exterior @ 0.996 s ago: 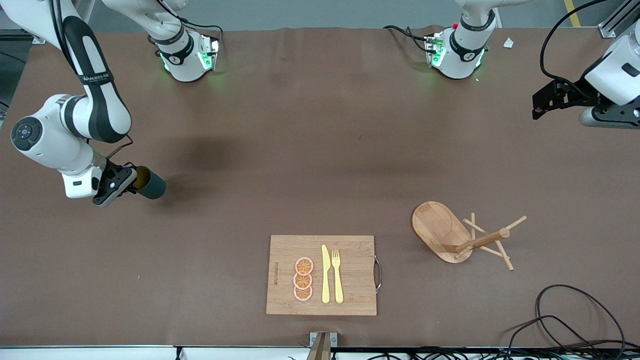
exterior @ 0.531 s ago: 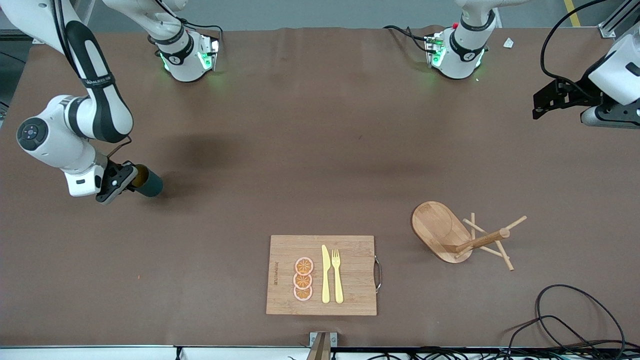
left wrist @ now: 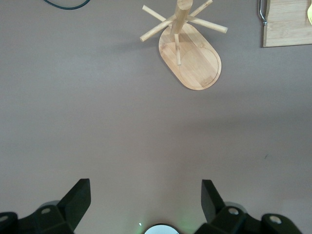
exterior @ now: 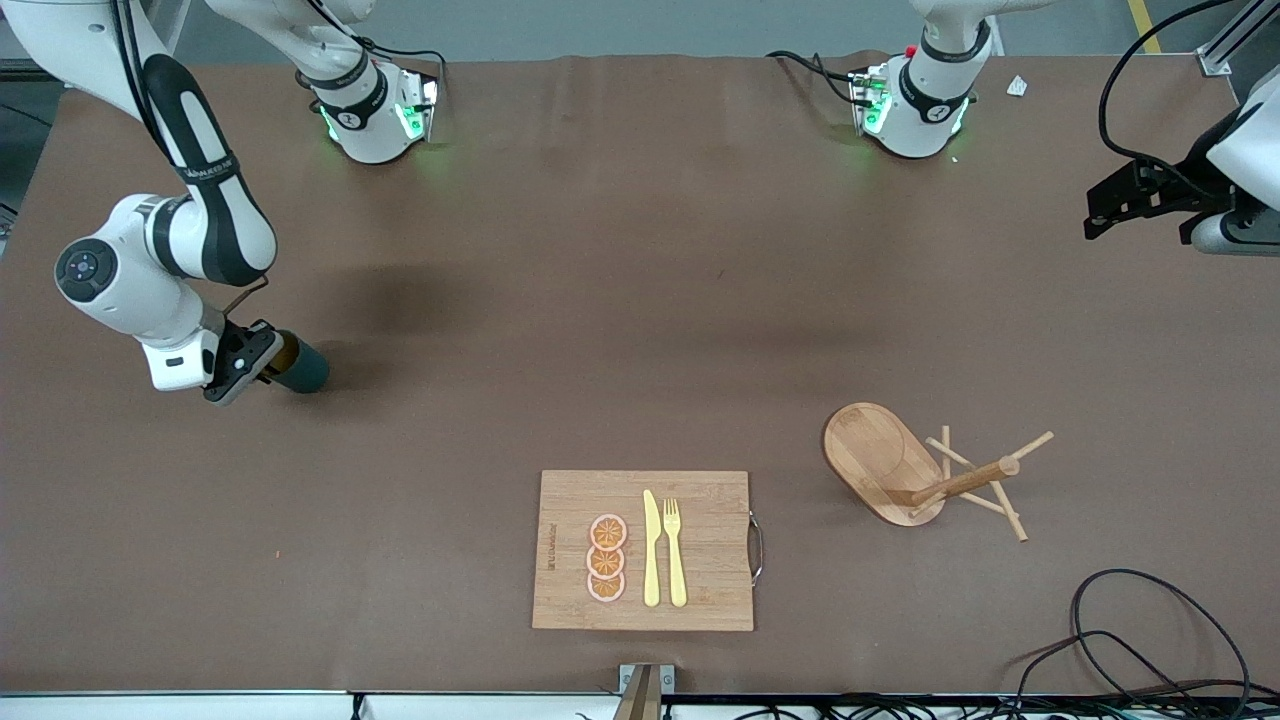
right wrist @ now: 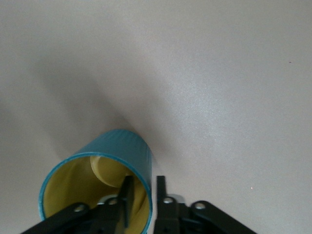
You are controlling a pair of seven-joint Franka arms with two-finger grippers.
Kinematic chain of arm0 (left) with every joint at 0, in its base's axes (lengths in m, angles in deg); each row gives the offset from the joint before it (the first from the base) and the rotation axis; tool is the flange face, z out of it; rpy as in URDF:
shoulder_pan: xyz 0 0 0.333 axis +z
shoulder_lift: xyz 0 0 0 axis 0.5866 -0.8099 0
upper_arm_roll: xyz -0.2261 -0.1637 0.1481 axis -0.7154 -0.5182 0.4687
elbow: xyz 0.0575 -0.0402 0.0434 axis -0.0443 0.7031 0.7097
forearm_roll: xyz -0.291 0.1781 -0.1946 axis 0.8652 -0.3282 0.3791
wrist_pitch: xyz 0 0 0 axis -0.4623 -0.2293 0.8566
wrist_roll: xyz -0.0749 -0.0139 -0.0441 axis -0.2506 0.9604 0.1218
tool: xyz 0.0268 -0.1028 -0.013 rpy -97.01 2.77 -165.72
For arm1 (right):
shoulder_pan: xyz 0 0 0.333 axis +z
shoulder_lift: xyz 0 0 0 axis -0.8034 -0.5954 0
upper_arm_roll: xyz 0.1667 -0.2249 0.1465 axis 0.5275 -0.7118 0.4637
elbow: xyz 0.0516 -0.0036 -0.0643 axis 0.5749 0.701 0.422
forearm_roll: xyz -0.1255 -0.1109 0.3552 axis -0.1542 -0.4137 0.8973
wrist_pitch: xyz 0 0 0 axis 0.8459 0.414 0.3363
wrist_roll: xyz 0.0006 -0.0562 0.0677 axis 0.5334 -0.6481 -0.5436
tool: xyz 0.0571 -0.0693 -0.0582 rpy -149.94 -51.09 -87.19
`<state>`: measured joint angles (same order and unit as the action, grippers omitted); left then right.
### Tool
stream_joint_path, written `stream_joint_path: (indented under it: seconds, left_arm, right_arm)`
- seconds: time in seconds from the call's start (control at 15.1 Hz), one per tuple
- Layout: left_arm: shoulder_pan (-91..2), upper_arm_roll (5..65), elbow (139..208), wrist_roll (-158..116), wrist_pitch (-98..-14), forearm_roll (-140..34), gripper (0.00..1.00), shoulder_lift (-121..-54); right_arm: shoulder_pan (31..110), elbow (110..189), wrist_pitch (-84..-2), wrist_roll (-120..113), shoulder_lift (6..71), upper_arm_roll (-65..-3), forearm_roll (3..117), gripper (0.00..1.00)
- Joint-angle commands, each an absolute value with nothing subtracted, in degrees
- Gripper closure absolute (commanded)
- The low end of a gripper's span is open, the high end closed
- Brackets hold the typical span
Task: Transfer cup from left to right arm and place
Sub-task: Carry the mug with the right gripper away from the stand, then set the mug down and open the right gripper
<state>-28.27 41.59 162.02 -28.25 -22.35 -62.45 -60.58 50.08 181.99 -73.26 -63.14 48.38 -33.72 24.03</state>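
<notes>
Now the right gripper (exterior: pixel 262 362) opens around the cup's (exterior: pixel 300 367) rim; left gripper (left wrist: pixel 145 202) waits, spread.

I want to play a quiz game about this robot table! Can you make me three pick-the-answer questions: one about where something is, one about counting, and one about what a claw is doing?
1. Where do the knife and fork lie?
A. on the cutting board
B. on the mug tree
C. in the cup

2. How many orange slices are on the board?
A. one
B. three
C. five

3. What is the right claw doing?
A. open over the board
B. opening around the cup's wall
C. shut on the fork

Answers:
1. A: the knife and fork lie side by side on the cutting board, not on the mug tree.
2. B: three orange slices sit in a row.
3. B: the right claw has one finger inside the cup and one outside, opening around its wall; the left claw is open and waits.
</notes>
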Motion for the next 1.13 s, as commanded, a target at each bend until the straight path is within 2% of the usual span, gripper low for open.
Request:
stream_joint_path:
  seconds: [0.0,0.13,0.27,0.73,1.06]
  left_arm:
    - [-27.9,41.3,161.9,-28.0,-21.7,-61.5,0.0,-59.5]
    - [-28.1,40.9,161.8,-27.7,-21.7,-61.6,0.0,-59.7]
    - [-28.3,40.7,161.8,-27.2,-21.7,-61.7,0.0,-59.7]
    - [-28.5,40.6,161.8,-26.9,-21.8,-61.6,0.0,-60.0]
    - [-28.5,40.6,161.9,-25.0,-21.2,-61.6,0.0,-59.9]
  right_arm:
    - [48.5,182.5,-73.3,-63.8,49.2,-32.5,23.3,0.0]
    - [48.6,181.7,-70.9,-62.4,50.2,-32.5,23.4,0.0]
    - [48.6,178.4,-63.9,-58.0,51.2,-32.4,23.4,0.0]
    - [49.1,160.0,-37.5,-30.2,54.5,-32.1,23.4,0.0]
    - [49.5,148.7,-25.2,-13.0,54.3,-32.1,23.3,0.0]
